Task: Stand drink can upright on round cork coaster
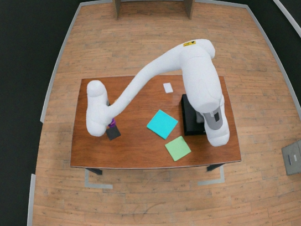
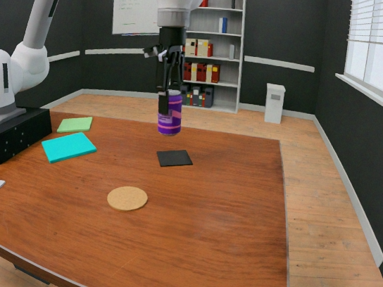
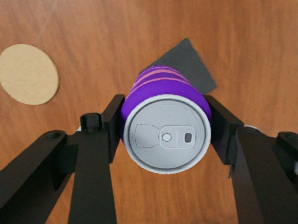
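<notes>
My gripper (image 2: 168,106) (image 3: 162,109) is shut on the purple drink can (image 2: 170,121) (image 3: 166,136) (image 1: 112,122) and holds it upright, well above the table (image 2: 229,211). In the wrist view the can's silver top faces the camera between the two black fingers. A black square coaster (image 2: 174,157) (image 3: 194,62) (image 1: 113,133) lies on the table below the can. The round cork coaster (image 2: 127,198) (image 3: 27,74) lies flat on the table, apart from the black one and nearer the front edge in the exterior view. In the top view the arm hides it.
A cyan pad (image 1: 162,123) (image 2: 68,146) and a green pad (image 1: 177,148) (image 2: 74,124) lie near the robot's black base box (image 1: 190,122) (image 2: 21,130). A small white card (image 1: 167,87) lies near the table's far edge.
</notes>
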Available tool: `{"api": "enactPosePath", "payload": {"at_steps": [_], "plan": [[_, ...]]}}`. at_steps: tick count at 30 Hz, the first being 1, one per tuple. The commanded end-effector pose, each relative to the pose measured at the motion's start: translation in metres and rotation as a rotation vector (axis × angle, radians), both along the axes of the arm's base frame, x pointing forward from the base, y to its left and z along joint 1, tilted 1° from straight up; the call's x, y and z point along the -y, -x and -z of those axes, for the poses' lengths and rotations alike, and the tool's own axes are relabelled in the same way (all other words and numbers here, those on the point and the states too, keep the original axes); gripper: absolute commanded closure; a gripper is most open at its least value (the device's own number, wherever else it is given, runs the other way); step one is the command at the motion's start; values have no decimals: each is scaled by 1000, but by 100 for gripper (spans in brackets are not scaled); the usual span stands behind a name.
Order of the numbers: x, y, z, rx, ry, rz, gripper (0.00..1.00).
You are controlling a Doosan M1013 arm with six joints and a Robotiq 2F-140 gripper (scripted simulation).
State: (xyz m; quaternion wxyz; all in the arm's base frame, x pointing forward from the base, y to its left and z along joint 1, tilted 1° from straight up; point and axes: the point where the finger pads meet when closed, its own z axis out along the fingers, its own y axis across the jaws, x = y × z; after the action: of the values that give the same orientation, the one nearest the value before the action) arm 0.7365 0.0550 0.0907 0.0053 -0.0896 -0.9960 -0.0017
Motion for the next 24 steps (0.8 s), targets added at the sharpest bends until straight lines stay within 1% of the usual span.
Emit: {"api": "enactPosePath", "payload": {"at_steps": [1,16,18,24], "plan": [[11,0,-3,7,-4,2,90],[104,12,-3,7,-2,1,90],[104,12,-3,7,-2,1,90],[141,20,-3,7,-2,0,90]]}}
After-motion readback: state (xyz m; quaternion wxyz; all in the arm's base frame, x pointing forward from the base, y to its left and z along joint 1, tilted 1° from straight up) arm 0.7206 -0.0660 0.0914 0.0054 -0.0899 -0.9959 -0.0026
